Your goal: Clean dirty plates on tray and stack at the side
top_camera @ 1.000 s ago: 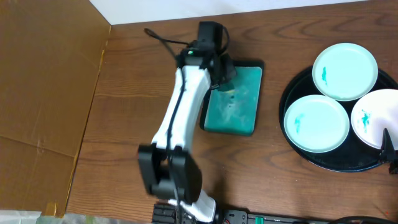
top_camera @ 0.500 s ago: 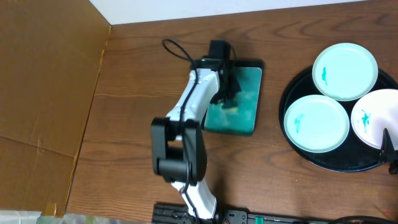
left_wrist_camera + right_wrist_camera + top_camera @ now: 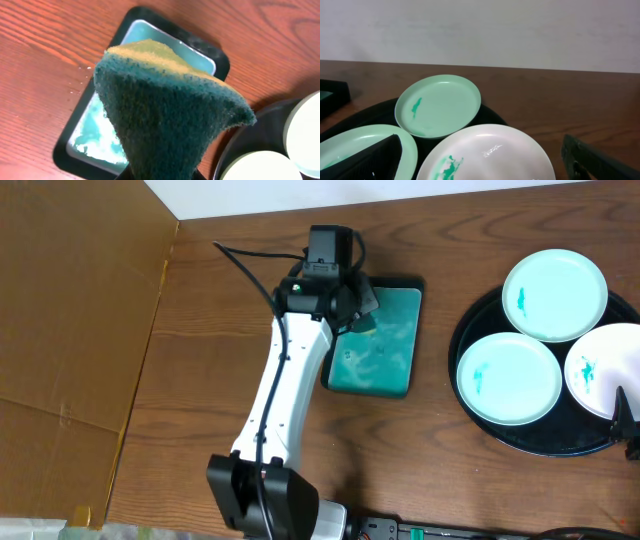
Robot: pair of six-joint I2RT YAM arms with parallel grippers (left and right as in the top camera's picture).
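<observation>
**sponge in hand, no plate wiped yet**

left: the left gripper [image 3: 352, 308] is clamped on a green-and-yellow sponge [image 3: 165, 115], pinched so that it folds into a wedge. it hangs over the far left corner of the teal tray [image 3: 385, 355], whose floor shows pale, wet-looking streaks. whether the sponge touches that floor cannot be told; in the wrist view it appears to be clear of it.

centre right: the black tray [image 3: 478, 318] sits well apart from the teal tray, with bare table between them. it carries all three plates: the far plate [image 3: 555, 295], the near-left plate [image 3: 508, 377] and the right plate [image 3: 605, 370], lying side by side, none stacked. each bears a small teal smear.

right: the right gripper [image 3: 481, 155] has its fingers spread wide and holds nothing. it sits low at the near edge of the black tray, just beside the right plate.

step in hand, as judged: wetting the sponge, before any wiping. the next move calls for carrying the sponge rightward to a plate, probably the near-left one as the closest, and pressing it on the smear while the plate is kept from sliding. stacking at the side comes later.
</observation>
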